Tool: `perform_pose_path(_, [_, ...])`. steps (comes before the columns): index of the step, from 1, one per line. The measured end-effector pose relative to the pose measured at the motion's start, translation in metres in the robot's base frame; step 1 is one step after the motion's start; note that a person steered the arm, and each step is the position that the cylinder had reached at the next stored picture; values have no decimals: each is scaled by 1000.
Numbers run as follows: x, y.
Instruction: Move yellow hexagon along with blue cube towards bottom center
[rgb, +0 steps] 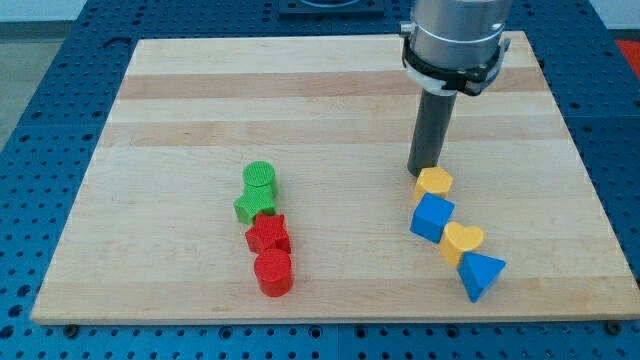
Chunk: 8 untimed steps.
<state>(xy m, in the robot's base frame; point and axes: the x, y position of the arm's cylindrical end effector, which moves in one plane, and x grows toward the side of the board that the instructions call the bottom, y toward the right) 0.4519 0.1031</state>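
Observation:
The yellow hexagon (434, 182) lies right of the board's middle. The blue cube (431, 217) touches it just below. My tip (424, 172) rests at the hexagon's upper left edge, touching it or nearly so. The rod rises from there to the grey arm housing (455, 35) at the view's top.
A yellow heart (463, 241) and a blue triangle (481, 274) continue the line below the cube, towards the bottom right. At the board's lower middle sit a green cylinder (260, 179), a green star (251, 205), a red star (268, 235) and a red cylinder (273, 272).

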Motion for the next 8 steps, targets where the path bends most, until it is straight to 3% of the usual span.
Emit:
perform_pose_path(2, [-50,-38])
perform_pose_path(4, [33,-60])
perform_pose_path(6, [54,-54])
perform_pose_path(8, [-4,-54])
